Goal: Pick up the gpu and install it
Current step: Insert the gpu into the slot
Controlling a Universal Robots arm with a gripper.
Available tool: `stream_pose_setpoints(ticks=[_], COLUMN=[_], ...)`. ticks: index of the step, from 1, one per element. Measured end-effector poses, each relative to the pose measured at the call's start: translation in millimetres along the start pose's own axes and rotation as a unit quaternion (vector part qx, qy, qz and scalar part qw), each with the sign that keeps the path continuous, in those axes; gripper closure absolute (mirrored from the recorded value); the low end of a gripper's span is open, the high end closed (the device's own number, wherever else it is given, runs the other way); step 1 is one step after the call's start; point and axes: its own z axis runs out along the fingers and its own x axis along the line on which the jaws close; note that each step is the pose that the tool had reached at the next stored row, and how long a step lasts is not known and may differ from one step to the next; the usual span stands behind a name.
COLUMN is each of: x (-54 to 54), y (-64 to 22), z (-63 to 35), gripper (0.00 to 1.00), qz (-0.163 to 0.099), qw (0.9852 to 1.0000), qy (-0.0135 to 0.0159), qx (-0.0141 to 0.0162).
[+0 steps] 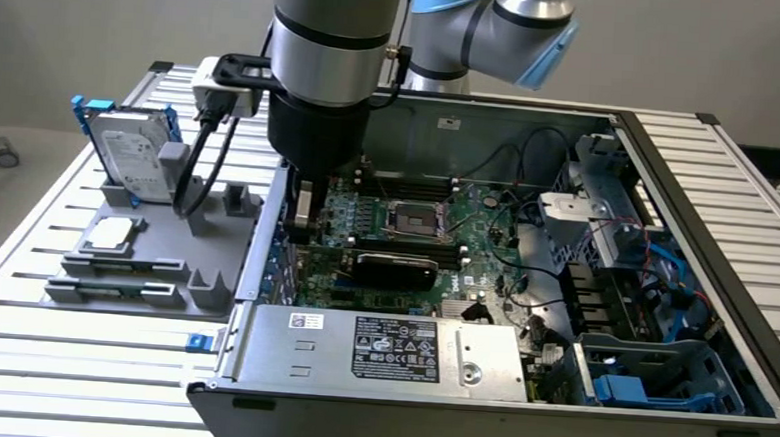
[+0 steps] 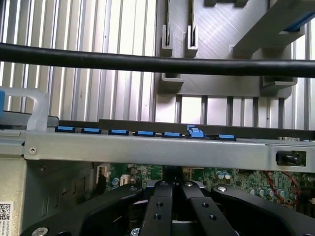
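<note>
Slim black-covered gpu [image 1: 394, 269], upright on green motherboard [image 1: 490, 219] inside open grey computer case [image 1: 661, 153]; black gripper [image 1: 303, 219], fingers [image 2: 158, 211] together, over its exterior-view-left end, seemingly to press it home.

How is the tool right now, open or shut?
Shut: the tool shows both fingers meeting at the tips, inside the computer case.
</note>
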Motion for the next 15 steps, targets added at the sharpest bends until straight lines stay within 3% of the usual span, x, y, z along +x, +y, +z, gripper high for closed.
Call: stream_pose_setpoints(ticks=[15], x=[-2.9], y=[-0.3], z=[0.0], gripper=[0.89], qz=[0.004], qw=[1.0000], qy=[-0.0022], qx=[-0.0003])
